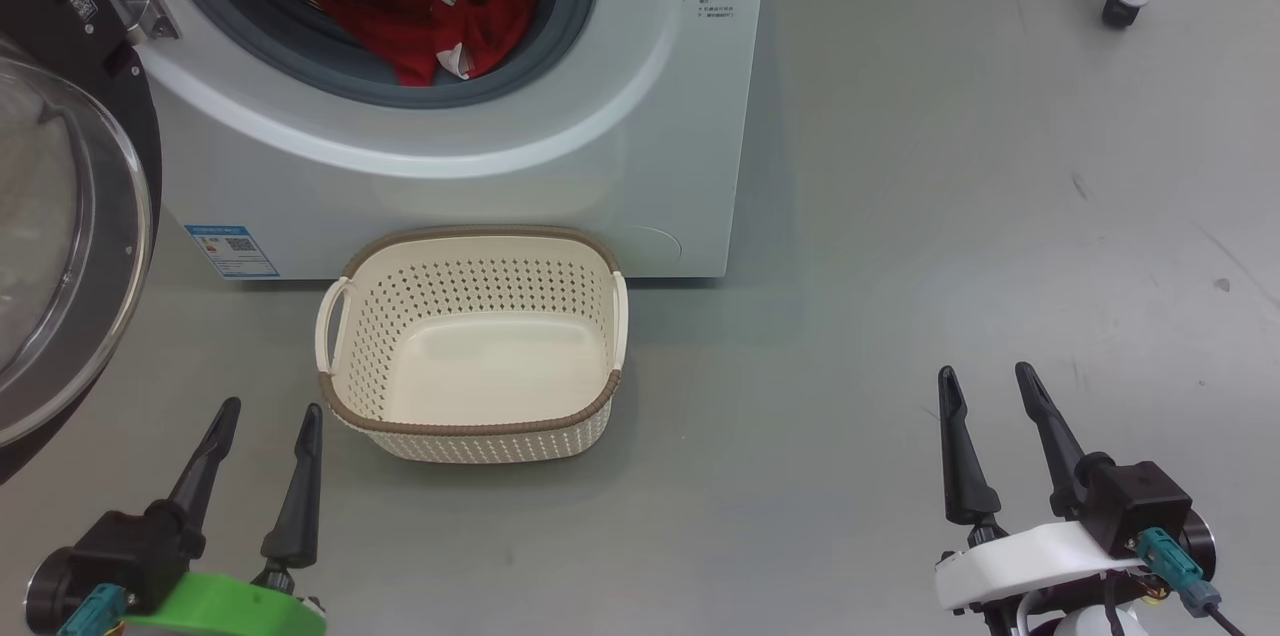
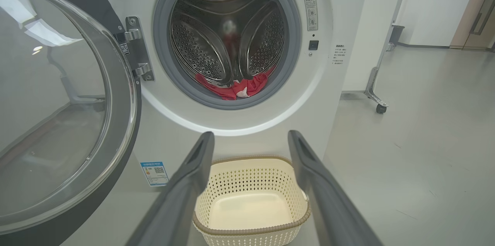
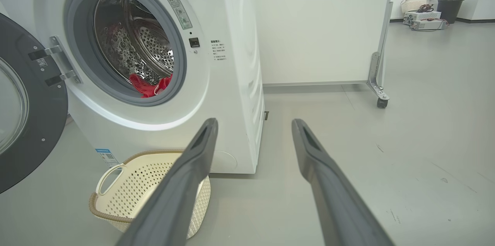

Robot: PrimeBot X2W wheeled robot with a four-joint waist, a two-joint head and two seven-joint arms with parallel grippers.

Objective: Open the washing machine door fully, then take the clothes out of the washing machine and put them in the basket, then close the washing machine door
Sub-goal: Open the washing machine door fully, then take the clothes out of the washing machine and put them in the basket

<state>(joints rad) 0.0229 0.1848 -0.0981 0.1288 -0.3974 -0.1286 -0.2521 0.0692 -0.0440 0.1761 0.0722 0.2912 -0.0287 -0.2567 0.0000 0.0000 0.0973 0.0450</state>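
The white washing machine [image 1: 650,166] stands ahead with its round glass door [image 1: 60,246] swung wide open to the left. Red clothes [image 1: 430,16] with white trim lie at the drum's front lip, seen too in the left wrist view [image 2: 236,87] and the right wrist view [image 3: 149,85]. The cream basket [image 1: 470,416] sits on the floor right before the machine, with nothing in it. My left gripper [image 1: 268,406] hangs open just left of the basket's near corner. My right gripper [image 1: 985,371] is open far to the right, over bare floor.
A white panel on castor feet [image 3: 381,101] stands right of the machine; one castor [image 1: 1118,8] shows at the far right. Boxes and a dark bin [image 3: 448,8] sit far back. Grey floor [image 1: 950,216] spreads open to the right.
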